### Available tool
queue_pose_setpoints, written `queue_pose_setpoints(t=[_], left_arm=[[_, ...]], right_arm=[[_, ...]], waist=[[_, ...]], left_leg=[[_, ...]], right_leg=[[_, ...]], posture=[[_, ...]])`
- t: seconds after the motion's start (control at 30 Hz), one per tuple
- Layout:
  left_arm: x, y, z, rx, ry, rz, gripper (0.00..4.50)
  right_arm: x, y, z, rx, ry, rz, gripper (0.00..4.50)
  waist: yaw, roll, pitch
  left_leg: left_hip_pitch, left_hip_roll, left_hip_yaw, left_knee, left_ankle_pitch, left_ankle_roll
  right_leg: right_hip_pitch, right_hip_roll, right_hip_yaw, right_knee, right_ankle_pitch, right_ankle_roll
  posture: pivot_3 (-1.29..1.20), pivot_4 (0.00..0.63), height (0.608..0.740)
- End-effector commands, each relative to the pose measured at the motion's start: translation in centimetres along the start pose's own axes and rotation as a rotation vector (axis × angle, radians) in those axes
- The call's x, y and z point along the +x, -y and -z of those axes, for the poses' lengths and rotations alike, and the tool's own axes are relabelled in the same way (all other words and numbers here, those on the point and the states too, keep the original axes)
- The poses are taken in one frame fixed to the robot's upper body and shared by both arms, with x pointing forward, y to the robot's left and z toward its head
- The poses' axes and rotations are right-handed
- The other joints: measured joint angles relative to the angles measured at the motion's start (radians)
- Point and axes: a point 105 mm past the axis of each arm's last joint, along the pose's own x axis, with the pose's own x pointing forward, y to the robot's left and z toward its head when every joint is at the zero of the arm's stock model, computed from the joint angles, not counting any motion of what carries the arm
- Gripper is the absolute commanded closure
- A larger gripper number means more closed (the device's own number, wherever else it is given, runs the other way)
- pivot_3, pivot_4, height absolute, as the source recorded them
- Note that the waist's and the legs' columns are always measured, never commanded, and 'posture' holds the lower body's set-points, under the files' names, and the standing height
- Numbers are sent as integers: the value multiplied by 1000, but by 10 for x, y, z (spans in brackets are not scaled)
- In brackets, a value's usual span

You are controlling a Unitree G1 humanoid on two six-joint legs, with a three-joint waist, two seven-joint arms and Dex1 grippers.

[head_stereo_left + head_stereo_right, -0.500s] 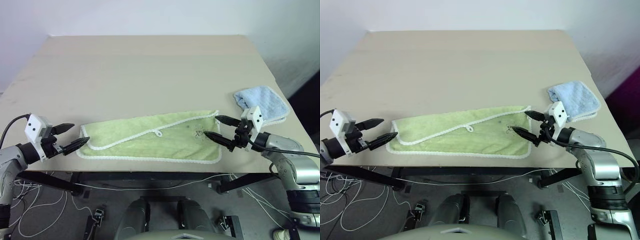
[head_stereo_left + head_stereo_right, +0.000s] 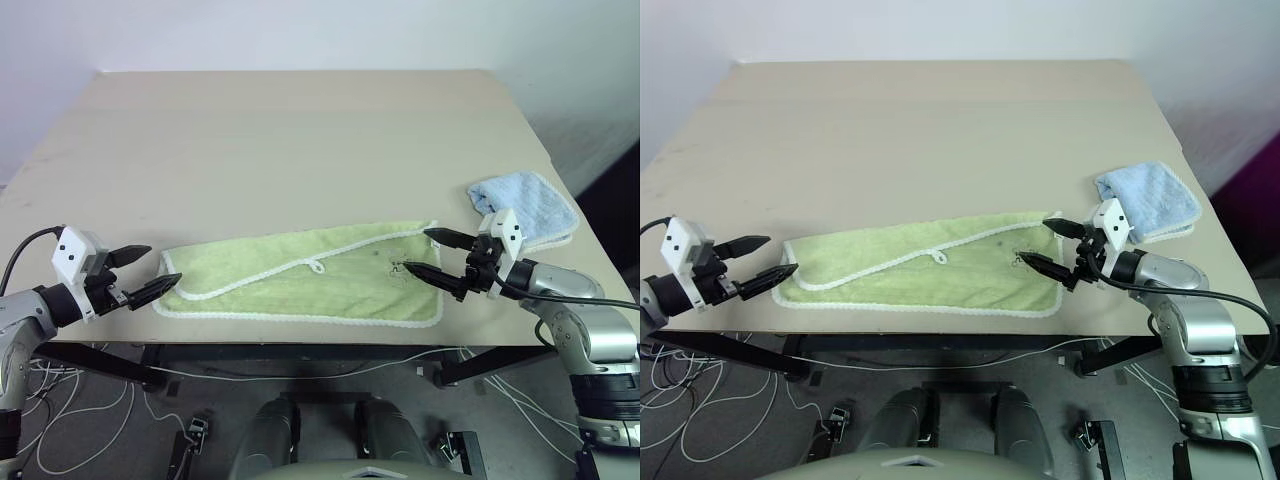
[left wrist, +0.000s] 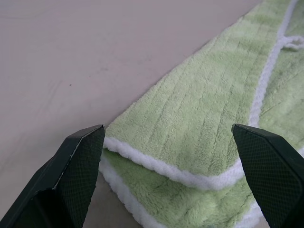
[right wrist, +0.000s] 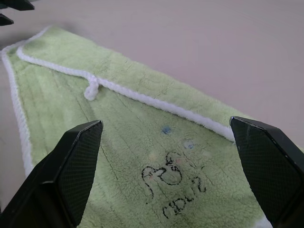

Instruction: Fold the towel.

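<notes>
along the near edge of the tabletop [image 2: 300,120] lay one towel [image 2: 300,285], light green terry, folded once lengthwise into a long strip with white corded edging, one small white loop [image 2: 317,267] on the top layer and one dark embroidered mark [image 4: 173,183] near its right end. second cloth: one smaller blue towel [image 2: 528,205], also terry, folded at the right edge of the tabletop, just apart from the green one. tabletop was plain beige, flat, rectangular. two grippers, both released, jaws spread wide, holding nothing. left gripper [image 2: 153,270] sat level at the towel's left end, tips just off the cloth near the tabletop's near-left corner. right gripper [image 2: 432,254] hung over the towel's right end, fingertips above the embroidered mark. whole far half of the tabletop was open room; near edge had almost no margin past the towel.
</notes>
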Motion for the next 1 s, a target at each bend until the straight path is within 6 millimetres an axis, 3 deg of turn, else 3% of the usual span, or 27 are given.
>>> queue_pose_setpoints(t=[0.03, 0.23, 0.37, 0.67, 1.0], left_arm=[[-6, -5, -11, 66, -8, -1, 27], [-2, -9, -8, 102, -51, 18, 27], [0, -14, -18, 151, -48, 34, 27], [-2, -1, -15, 466, -181, 271, 27], [18, -3, -15, 665, -249, 401, 27]], right_arm=[[1, -1, -9, -46, 17, -7, 0], [2, 0, -4, -39, 18, 12, 0], [4, 0, 5, -21, 4, 22, 0], [9, -5, 16, -8, 0, 36, 0], [17, -20, 16, 3, 30, 23, 0]], waist=[[0, 0, 0], [1, 0, 0], [0, 0, 0], [-2, 0, 0], [-1, 0, 0]], left_leg=[[0, 0, 0, 0, 0, 0], [0, 0, 0, 0, 0, 0], [0, 0, 0, 0, 0, 0], [0, 0, 0, -1, 0, 0], [0, 0, 1, -1, 0, 0]], right_leg=[[0, 0, 0, 0, 0, 0], [0, 0, 0, 0, 0, 0], [0, 0, 0, 0, 0, 0], [-1, 0, 0, -1, 0, 0], [-1, 1, -1, 0, 0, 0]], posture=[[0, 150, 740], [0, 150, 740], [0, 150, 740], [0, 150, 740], [0, 150, 740]])
